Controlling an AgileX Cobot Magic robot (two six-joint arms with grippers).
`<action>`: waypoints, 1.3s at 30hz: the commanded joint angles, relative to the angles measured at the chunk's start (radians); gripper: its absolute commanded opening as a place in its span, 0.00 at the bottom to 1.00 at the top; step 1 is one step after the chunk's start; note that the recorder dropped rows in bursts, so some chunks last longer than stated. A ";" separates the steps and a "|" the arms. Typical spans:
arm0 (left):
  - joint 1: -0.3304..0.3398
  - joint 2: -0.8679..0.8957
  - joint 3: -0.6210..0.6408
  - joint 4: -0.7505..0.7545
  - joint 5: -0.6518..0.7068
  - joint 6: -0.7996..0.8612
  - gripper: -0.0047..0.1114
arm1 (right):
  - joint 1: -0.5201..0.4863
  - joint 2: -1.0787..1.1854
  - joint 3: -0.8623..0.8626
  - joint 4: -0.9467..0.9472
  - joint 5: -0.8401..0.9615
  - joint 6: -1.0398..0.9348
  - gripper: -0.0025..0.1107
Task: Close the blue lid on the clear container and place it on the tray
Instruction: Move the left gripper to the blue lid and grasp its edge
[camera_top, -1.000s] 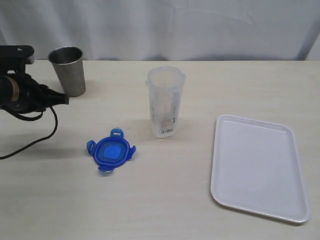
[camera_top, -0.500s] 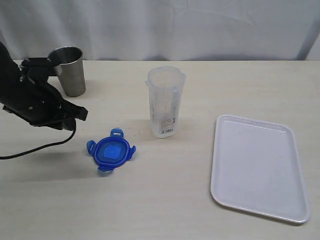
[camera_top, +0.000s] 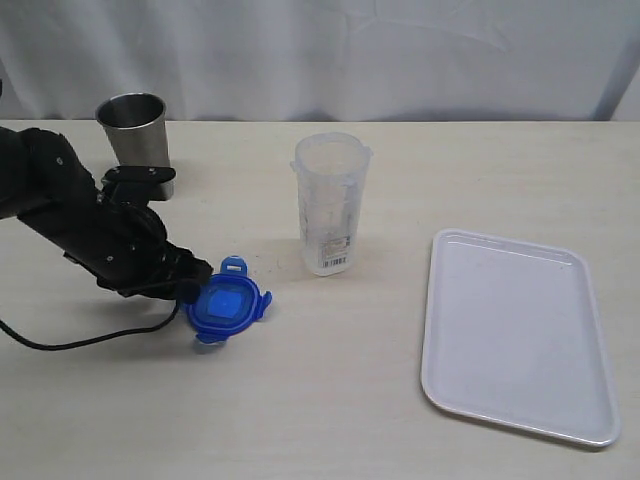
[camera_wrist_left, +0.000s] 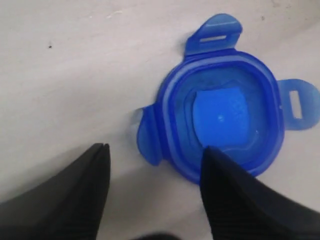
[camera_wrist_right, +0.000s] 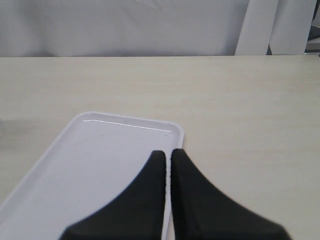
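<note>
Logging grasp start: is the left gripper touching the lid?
Cannot tell. In the left wrist view one finger of the open left gripper overlaps the lid at its rim, but neither contact nor gap shows plainly.

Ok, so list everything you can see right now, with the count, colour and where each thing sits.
blue lid: one, bright blue, flat on the table left of centre, off the container
clear container: one, transparent with a printed label, upright mid-table
tray: one, white, right side of the table
steel cup: one, grey, upright at back left
table: one, pale beige, under everything
curtain: one, white, behind the table
cable: one, black, on the table by the left arm
left gripper: one, black, open, at the lid's edge
right gripper: one, black, shut, over the tray
</note>
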 joint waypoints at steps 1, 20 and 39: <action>-0.005 0.031 0.002 -0.012 -0.046 0.010 0.54 | 0.002 -0.003 0.003 0.003 0.001 0.003 0.06; -0.012 0.056 0.002 -0.109 -0.057 0.095 0.39 | 0.002 -0.003 0.003 0.003 0.001 0.003 0.06; -0.012 0.056 0.002 -0.109 -0.044 0.095 0.16 | 0.002 -0.003 0.003 0.003 0.001 0.003 0.06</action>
